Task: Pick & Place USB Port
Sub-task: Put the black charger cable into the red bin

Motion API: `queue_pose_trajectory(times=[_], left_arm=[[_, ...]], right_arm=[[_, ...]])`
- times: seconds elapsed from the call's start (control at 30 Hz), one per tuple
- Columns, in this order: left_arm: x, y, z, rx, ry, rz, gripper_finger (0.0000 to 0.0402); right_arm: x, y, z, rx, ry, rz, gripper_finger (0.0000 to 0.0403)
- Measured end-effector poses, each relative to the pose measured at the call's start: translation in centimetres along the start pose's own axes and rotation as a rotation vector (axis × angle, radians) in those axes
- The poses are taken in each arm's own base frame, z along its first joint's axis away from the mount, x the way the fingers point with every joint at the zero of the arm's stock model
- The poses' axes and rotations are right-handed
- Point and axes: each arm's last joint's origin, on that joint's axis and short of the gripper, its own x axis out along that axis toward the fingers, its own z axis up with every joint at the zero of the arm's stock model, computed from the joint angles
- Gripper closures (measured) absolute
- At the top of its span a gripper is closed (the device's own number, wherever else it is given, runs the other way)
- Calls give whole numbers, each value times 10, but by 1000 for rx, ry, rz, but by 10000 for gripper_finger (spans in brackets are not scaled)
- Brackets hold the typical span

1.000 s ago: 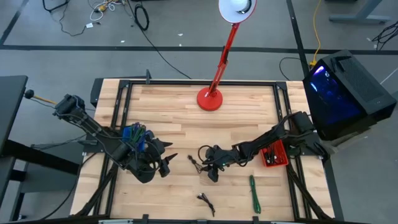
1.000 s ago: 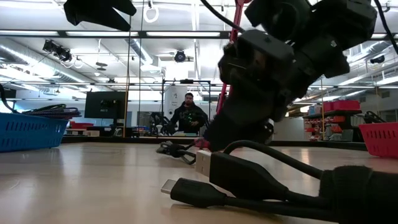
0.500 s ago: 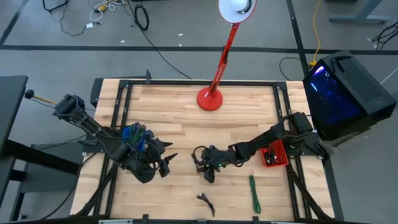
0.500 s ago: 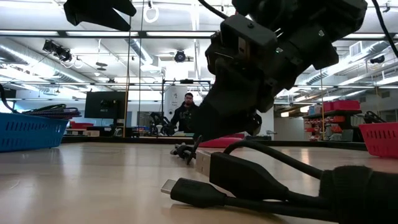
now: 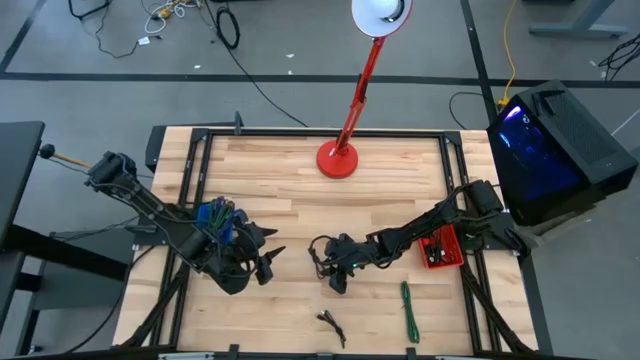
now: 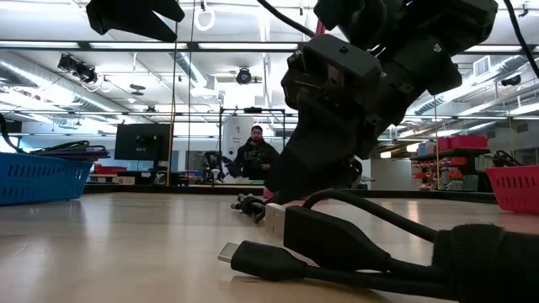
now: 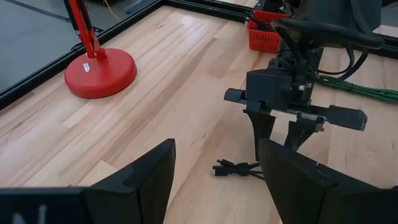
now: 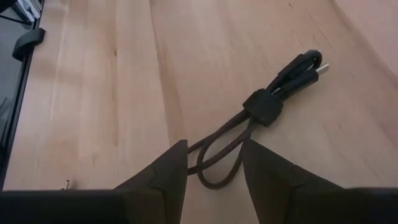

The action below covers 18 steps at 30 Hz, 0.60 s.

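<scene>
Black USB cable (image 8: 258,118) bundled with a strap, lying on the wooden counter (image 5: 300,190) near its centre, right gripper (image 5: 335,272) poised just above it with jaws open around its looped end, left gripper (image 5: 262,262) at nine o'clock, jaws open, empty, red lamp (image 5: 337,158) at twelve o'clock

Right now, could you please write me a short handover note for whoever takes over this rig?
Right gripper: open, hovering over the bundled black USB cable at mid-table, nothing gripped.
Left gripper: open, empty, waiting beside the blue basket.
Red bin sits at the table's right edge; another black cable and a green cable lie near the front.
Done: approach. Left: grasp, carry, place.
</scene>
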Motion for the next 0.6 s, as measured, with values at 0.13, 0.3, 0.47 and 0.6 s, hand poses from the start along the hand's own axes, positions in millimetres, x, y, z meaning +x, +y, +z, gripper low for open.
queue_pose_trajectory(times=[0.13, 0.3, 0.47, 0.6], left_arm=[[0, 0, 0, 0, 0, 0, 165], [0, 0, 0, 0, 0, 0, 165], [0, 0, 0, 0, 0, 0, 165], [0, 0, 0, 1, 0, 0, 165]], right_arm=[[0, 1, -1, 8, 4, -1, 247], [-1, 6, -5, -5, 11, 9, 251], [-1, 9, -7, -28, 13, 9, 276], [-1, 6, -10, -35, 48, -11, 341]])
